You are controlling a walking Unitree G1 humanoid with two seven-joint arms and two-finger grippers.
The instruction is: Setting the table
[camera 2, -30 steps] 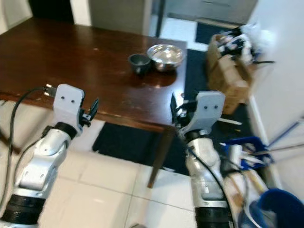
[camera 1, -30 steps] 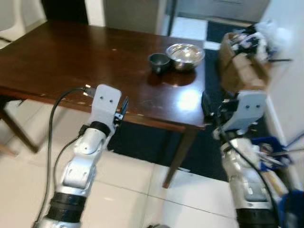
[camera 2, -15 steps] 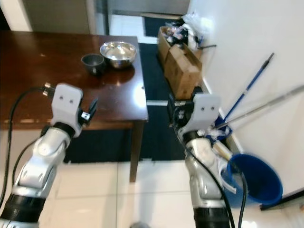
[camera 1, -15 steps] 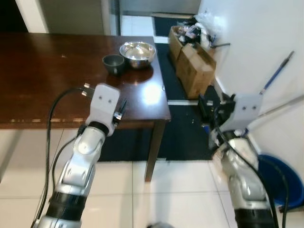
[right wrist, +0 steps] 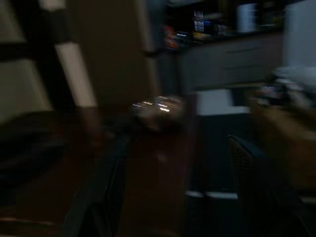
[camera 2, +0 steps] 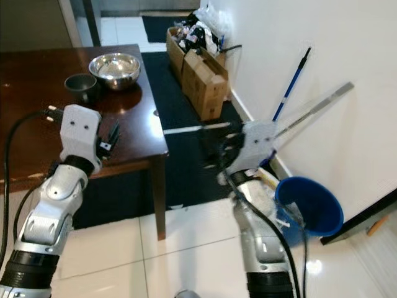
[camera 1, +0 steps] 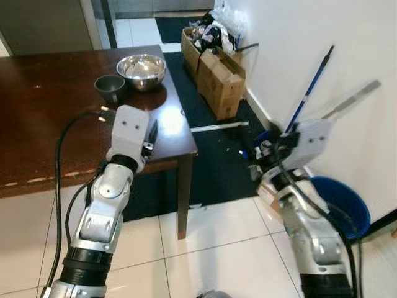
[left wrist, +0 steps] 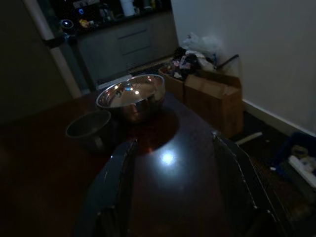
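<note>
— Where are the dishes?
— A steel bowl point(camera 1: 141, 69) and a small dark bowl point(camera 1: 110, 87) stand just beside each other near the far right corner of the brown desk point(camera 1: 37, 118). Both look empty.
— And the left gripper point(camera 1: 149, 135)?
— It hangs over the desk's near right edge, fingers point(left wrist: 119, 173) spread wide with nothing between them, pointing toward the bowls.
— The right gripper point(camera 2: 218, 152)?
— It is off the desk, above the dark mat point(camera 1: 217, 161), fingers point(right wrist: 108, 187) apart and holding nothing; that wrist view is blurred.
— What else is around?
— Cardboard boxes point(camera 1: 217, 74) stuffed with clutter stand by the white wall, a blue bucket point(camera 2: 310, 208) sits on the tile floor, and a blue-handled pole point(camera 1: 310, 87) leans against the wall.
</note>
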